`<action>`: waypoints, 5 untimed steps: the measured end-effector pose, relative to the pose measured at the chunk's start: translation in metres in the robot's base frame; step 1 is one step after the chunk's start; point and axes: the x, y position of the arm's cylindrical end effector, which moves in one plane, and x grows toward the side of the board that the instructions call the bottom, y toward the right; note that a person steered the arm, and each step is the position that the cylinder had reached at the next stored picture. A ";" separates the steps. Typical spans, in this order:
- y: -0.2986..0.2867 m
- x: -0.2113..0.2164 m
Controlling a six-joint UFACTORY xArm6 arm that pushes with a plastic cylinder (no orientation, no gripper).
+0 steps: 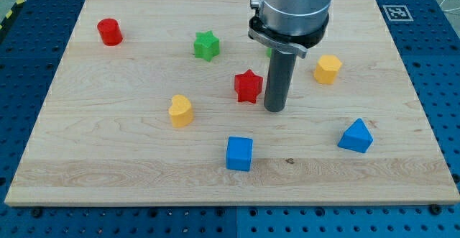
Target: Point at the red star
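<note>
The red star (248, 86) lies near the middle of the wooden board (108, 159). My tip (274, 109) rests on the board just to the view's right of the red star, a small gap away and slightly lower in the view. The rod rises from the tip to the grey arm body at the view's top.
A green star (206, 45) lies up-left of the red star. A red cylinder (110, 31) is at the far upper left. A yellow heart (180, 111), a blue cube (239, 153), a blue triangular block (356, 136) and a yellow hexagon (327, 69) lie around.
</note>
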 end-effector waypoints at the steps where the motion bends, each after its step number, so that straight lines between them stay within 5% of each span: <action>1: 0.000 -0.003; 5: -0.028 -0.028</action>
